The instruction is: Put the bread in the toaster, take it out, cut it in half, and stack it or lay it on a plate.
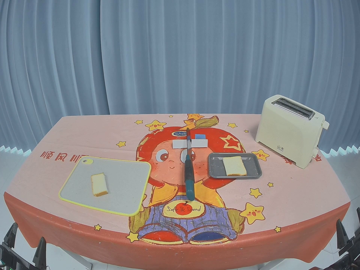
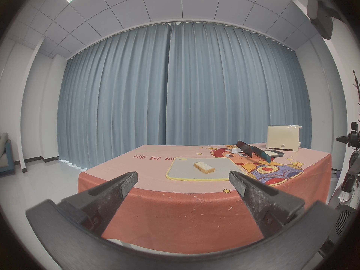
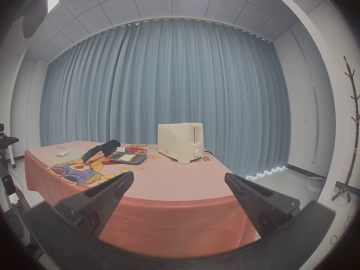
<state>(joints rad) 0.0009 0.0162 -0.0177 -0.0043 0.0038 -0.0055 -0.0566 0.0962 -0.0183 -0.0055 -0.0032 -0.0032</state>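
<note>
Desk (image 1: 300, 192), covered with a cartoon cloth, has a curved front edge and a blue curtain (image 1: 180, 45) close behind its rear edge.

Edges and room:
- Cutting board (image 1: 123, 184) lies front left, its near corner close to the desk's front edge. There is a strip of bare cloth between the board and the left edge.
- One piece of bread (image 1: 99, 184) lies flat near the middle of the board, well apart from the rim on every side.
- Knife (image 1: 189, 169) is in the centre, between the board and the tray. The teal handle points toward the front edge and the blade end rests across a small white block (image 1: 200, 143). Narrow lanes of cloth run on either side of it.
- Dark tray (image 1: 213, 166) sits just right of the knife, with a second piece of bread (image 1: 234, 165) lying flat inside it.
- Toaster (image 1: 288, 130) stands upright at the right rear, near the desk's right edge and apart from the tray.
- The widest open cloth is the front right quarter, in front of the toaster and tray.

Grippers:
- Left gripper (image 2: 183, 177) is off the desk, out beyond its front left edge and low. Its fingers are spread wide, holding nothing and touching nothing.
- Right gripper (image 3: 179, 177) is off the desk on the toaster side. Its fingers are likewise spread wide and empty, clear of the cloth.
</note>
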